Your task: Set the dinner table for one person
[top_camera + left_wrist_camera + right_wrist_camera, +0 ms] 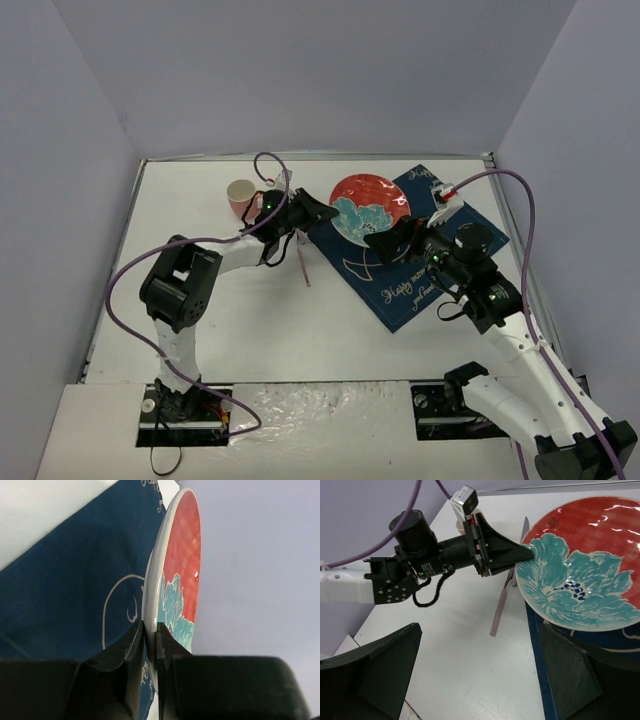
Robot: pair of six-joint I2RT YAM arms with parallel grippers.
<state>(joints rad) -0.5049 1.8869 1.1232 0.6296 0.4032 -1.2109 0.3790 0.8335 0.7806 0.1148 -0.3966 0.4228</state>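
In the top view, the plate (pixel 370 208) is seen over the navy cloth (pixel 420 285), on the far right part of the bench (pixel 200 330). Its rim at 9 o'clock is pinched by the narrowed left hand (pixel 318 212). The right hand (pixel 388 243) is held wide at the plate's 6 o'clock and grasps nothing. A cup (pixel 241 195) and a utensil (pixel 303 258) are set at the plate's 9 and 7 o'clock.

In the left wrist view, the plate (pixel 180 570) is shown edge-on, clamped between both fingers (pixel 134 645). It is at least partly lifted off the cloth.

In the right wrist view, the plate (pixel 585 570) is found at 2 o'clock, overhanging the cloth's edge. The left arm is judged better placed to move the plate, since it is already on the rim.
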